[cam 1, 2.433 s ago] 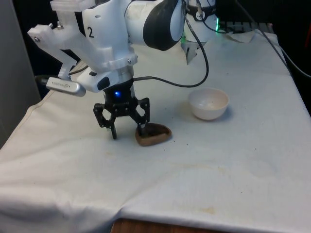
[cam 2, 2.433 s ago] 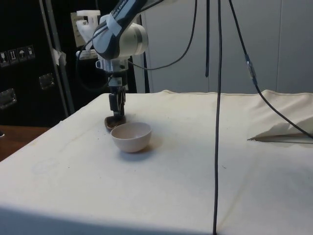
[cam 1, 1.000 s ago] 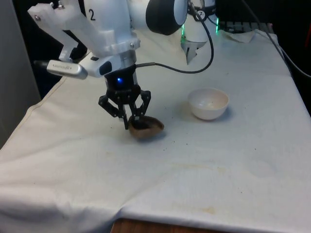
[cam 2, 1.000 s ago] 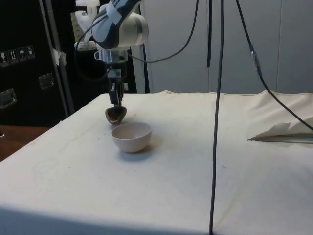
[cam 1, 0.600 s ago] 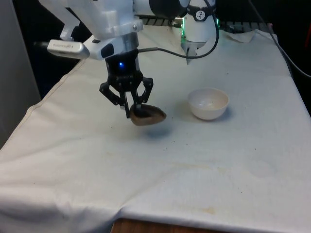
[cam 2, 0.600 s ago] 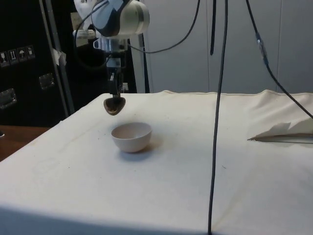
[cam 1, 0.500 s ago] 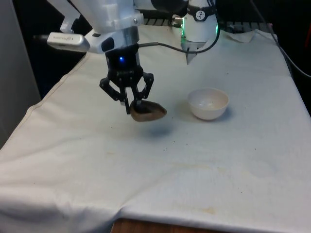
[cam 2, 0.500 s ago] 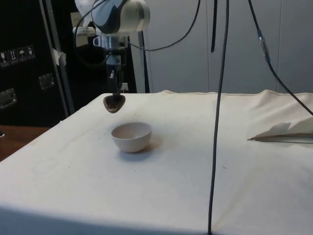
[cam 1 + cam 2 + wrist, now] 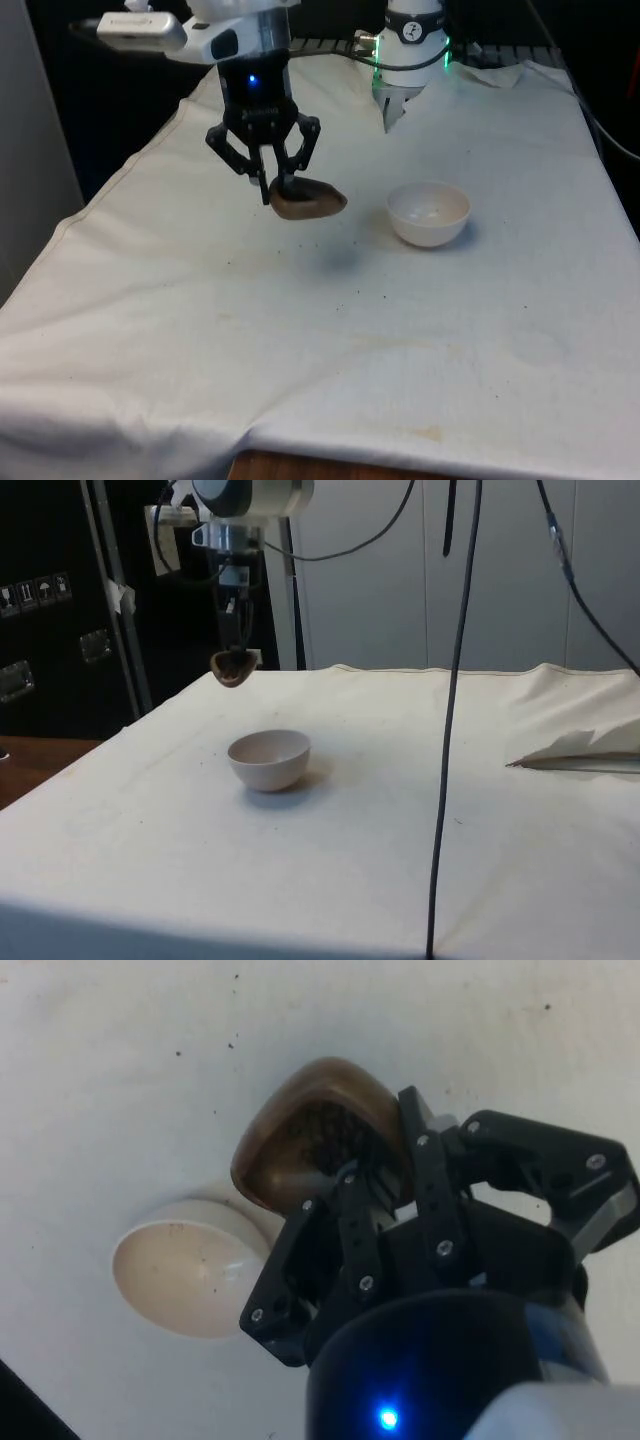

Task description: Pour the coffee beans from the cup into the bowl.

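A brown wooden cup (image 9: 307, 202) hangs in the air above the cloth, to the front view's left of the white bowl (image 9: 429, 213). My gripper (image 9: 277, 186) is shut on the cup's rim. In the side view the cup (image 9: 231, 667) is held well above the table, behind the bowl (image 9: 268, 759). In the wrist view dark coffee beans lie inside the cup (image 9: 312, 1140), my gripper (image 9: 385, 1177) pinches its rim, and the bowl (image 9: 190, 1277) sits below, close beside it. The bowl looks empty.
Small dark specks are scattered on the white cloth (image 9: 330, 290) under and in front of the cup. A crumpled white sheet (image 9: 585, 750) lies at the side view's right. Black cables (image 9: 450, 720) hang across the side view.
The gripper has lifted the cup higher off the table and carried it slightly toward the far end; the bowl has not moved.
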